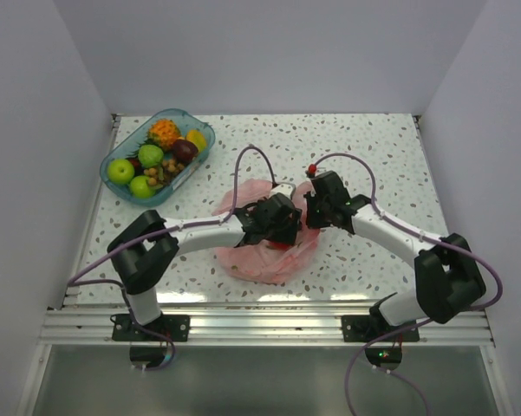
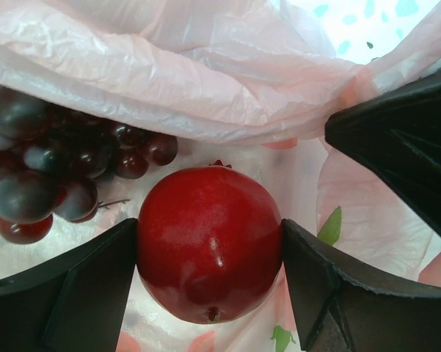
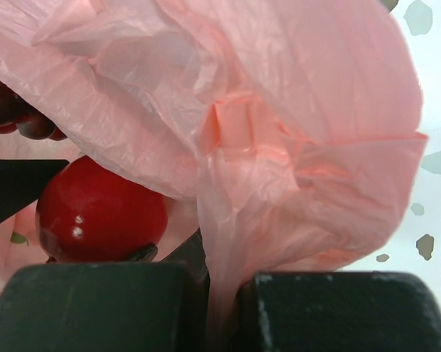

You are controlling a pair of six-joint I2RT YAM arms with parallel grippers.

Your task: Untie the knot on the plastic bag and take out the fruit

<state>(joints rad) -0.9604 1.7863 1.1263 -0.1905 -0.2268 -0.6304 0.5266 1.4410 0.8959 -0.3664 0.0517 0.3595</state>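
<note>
Left claw [image 2: 209,257] is closed onto the red fruit [image 2: 205,213], one finger flat against each side, fruit centred in the grip inside the plastic bag [image 2: 205,66]. Grapes [image 2: 51,169] sit just beside it, at the left of the left wrist view. Right claw [image 3: 224,301] pinches a gathered fold of bag film, holding the mouth up over the fruit. Best exit looks like straight back through that opening. Can't pick out the knot. Bag rests mid-desk [image 1: 373,147]; blue tray [image 1: 210,143] well apart, far-left corner.
</note>
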